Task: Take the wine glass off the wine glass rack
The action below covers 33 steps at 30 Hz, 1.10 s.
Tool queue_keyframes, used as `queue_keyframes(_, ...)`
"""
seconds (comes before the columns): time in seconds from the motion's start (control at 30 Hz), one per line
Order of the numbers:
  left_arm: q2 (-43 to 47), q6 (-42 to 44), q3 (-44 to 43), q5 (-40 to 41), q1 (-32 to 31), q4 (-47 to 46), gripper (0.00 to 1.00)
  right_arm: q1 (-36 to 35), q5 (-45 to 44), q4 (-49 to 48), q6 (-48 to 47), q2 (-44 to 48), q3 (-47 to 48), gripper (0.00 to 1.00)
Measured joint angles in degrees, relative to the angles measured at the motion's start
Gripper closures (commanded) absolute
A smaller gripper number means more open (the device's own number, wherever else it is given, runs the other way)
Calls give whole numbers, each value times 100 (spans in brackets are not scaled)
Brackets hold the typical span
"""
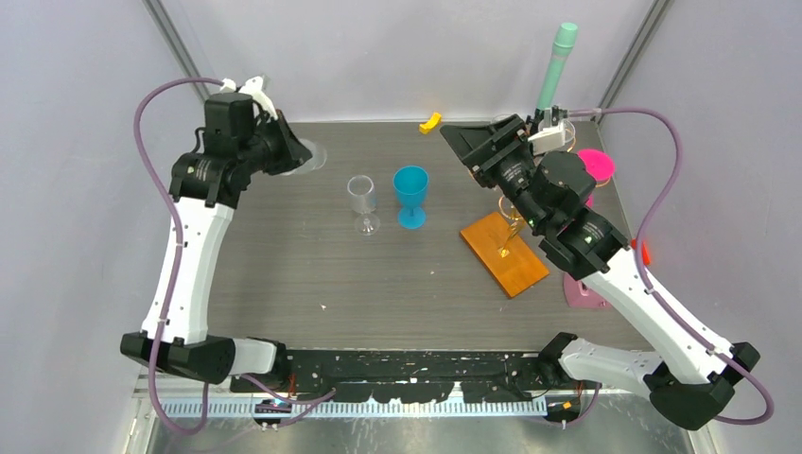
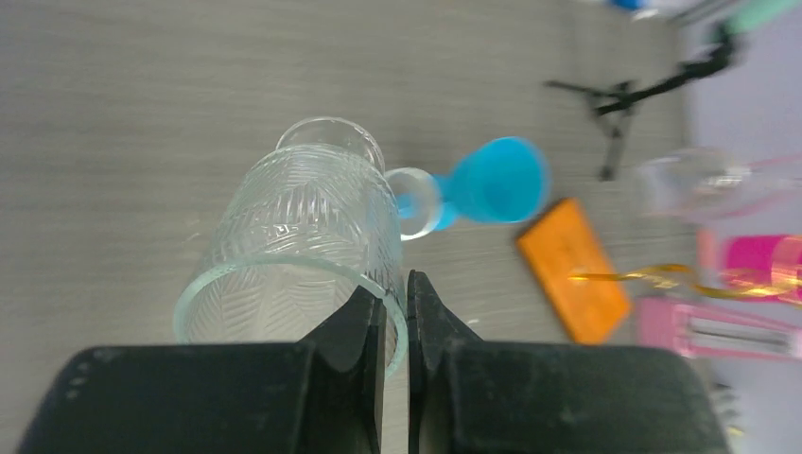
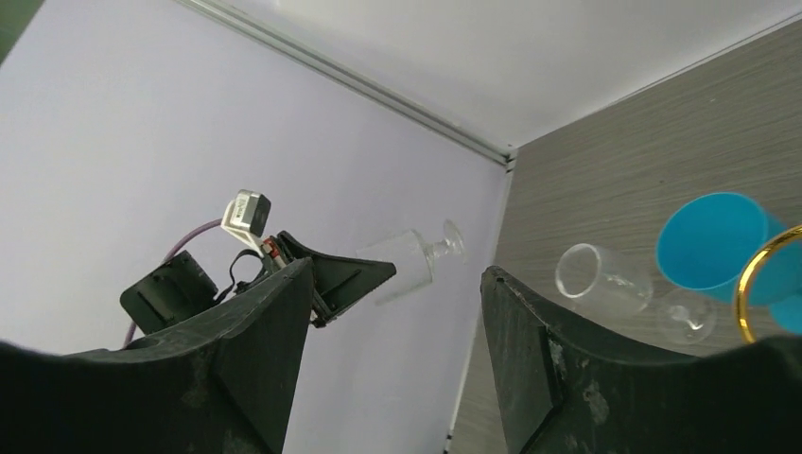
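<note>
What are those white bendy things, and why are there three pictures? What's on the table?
The white bendy things are two robot arms, each ending in a two-finger gripper. One picture looks down from above and behind the arms. The other two come from little cameras on the wrists, so you see each arm's own black fingers at the bottom.

The left gripper is shut, pinching the rim of a patterned clear glass and holding it up off the table. The right gripper is open, with nothing in it.

On the grey table stand a clear wine glass and a blue goblet. To their right is the wine glass rack, gold wire on an orange wooden base. A pink cup sits behind it.
</note>
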<state>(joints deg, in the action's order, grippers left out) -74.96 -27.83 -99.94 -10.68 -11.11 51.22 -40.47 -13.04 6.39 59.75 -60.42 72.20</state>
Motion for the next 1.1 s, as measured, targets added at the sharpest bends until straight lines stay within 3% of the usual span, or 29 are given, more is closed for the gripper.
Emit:
queue_keyframes(0.23,-575,603,402,984,4,839,100,0,-306,428,-533,197,35,32)
queue_keyframes(0.6,-2085,509,1062,887,-55,822,100,0,-619,979,-741,485,48,32)
queue_keyframes(1.1,-2747,96,1320,911,-286,136,100,0,-859,1257,-772,883,37,34)
